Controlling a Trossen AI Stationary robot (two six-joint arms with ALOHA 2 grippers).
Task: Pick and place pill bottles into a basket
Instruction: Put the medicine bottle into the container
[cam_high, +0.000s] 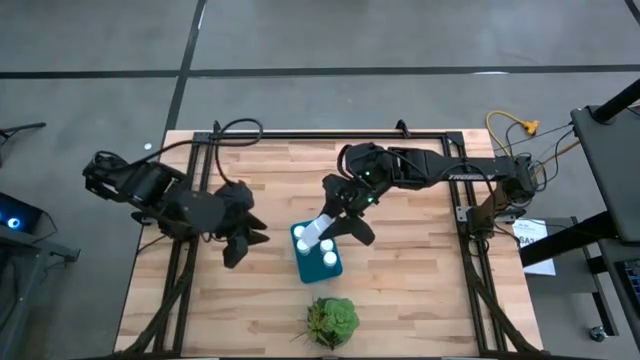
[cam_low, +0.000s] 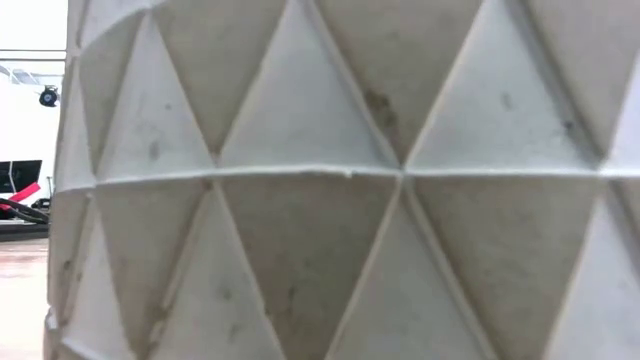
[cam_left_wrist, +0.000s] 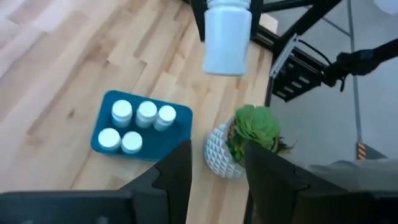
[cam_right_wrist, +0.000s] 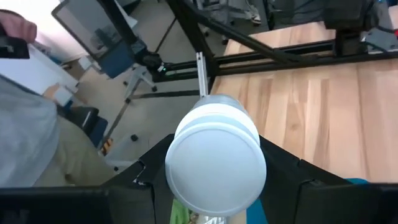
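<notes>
A teal basket (cam_high: 318, 262) sits mid-table with several white pill bottles (cam_left_wrist: 138, 123) standing in it. Above its far end my right gripper (cam_high: 340, 215) is shut on one more white bottle (cam_high: 320, 230), which also shows in the left wrist view (cam_left_wrist: 227, 37) and fills the right wrist view (cam_right_wrist: 214, 162). My left gripper (cam_high: 240, 240) hovers to the basket's left. In its own wrist view it (cam_left_wrist: 214, 177) shows a narrow gap between the fingers with nothing in it. My right gripper pinches the bottle's cap end (cam_right_wrist: 186, 134) between its two fingers (cam_right_wrist: 283, 168), one on each side. The fingers come from the table's right, slanting down. The bottle is lifted clear and tilted, cap toward the wrist, base (cam_left_wrist: 224, 65) hanging lower above the basket.
A green plant (cam_high: 332, 320) in a white faceted pot (cam_left_wrist: 217, 155) stands near the front edge, just nearer than the basket; the pot (cam_low: 330, 180) fills the low view. Black frame rails (cam_high: 300, 135) run along the table's edges. A person's grey sleeve (cam_right_wrist: 25, 137) shows beyond the table.
</notes>
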